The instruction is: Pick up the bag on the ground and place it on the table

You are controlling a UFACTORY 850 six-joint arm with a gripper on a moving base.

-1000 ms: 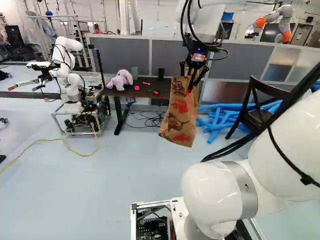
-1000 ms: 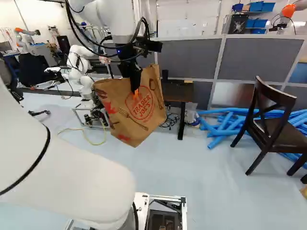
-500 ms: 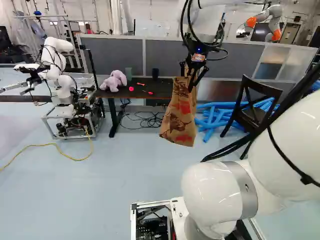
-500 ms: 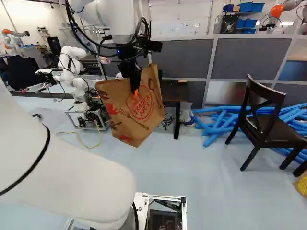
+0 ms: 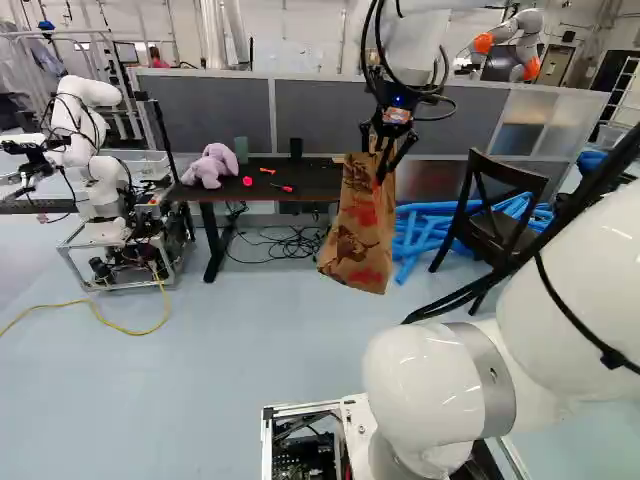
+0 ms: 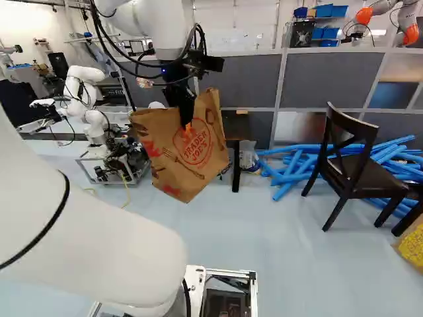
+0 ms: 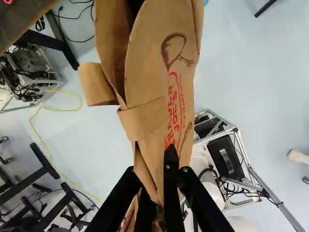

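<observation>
One paper bag (image 6: 175,155), probably light, tearable and best held near its rim, hangs pinched in the gripper (image 6: 188,124).

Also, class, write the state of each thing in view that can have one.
Paper bag: hanging above the floor
Pincer: shut on the bag
Table: standing, bearing things
Plush toy: on the table
Chair: upright, unoccupied
Blue tubes: heaped, on the floor
Yellow cable: curving across the floor

- We are wearing glossy white, rounded housings (image 5: 422,385).
- We are carrying black cables (image 5: 590,190) and a grey collar (image 5: 490,378).
- We are displaying a blue light (image 5: 398,101) and black gripper (image 5: 383,174).
</observation>
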